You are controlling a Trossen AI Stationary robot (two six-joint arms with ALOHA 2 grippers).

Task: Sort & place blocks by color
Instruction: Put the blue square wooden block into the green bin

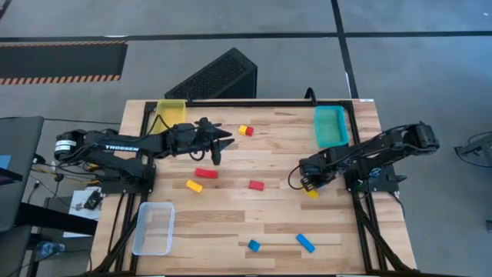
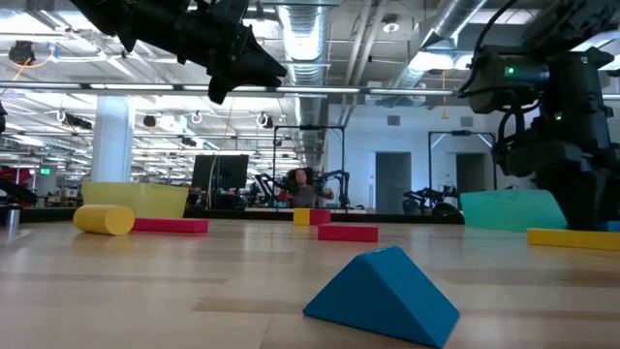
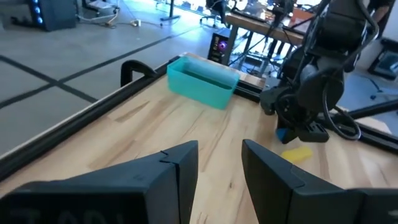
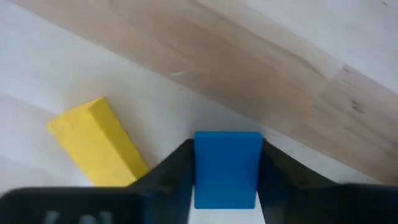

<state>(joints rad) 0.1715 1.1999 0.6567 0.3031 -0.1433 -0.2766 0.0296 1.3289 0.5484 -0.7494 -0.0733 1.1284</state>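
The yellow tray, teal tray and clear tray show nothing inside, the right gripper clamps a blue block, and the left gripper is narrow, empty.

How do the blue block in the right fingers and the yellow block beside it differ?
The blue block sits clamped between the right gripper's fingers; the yellow block lies free on the table next to them. In the right wrist view, blue shows a square-on face; yellow is an oblong lying at a slant. Both are plain small blocks.
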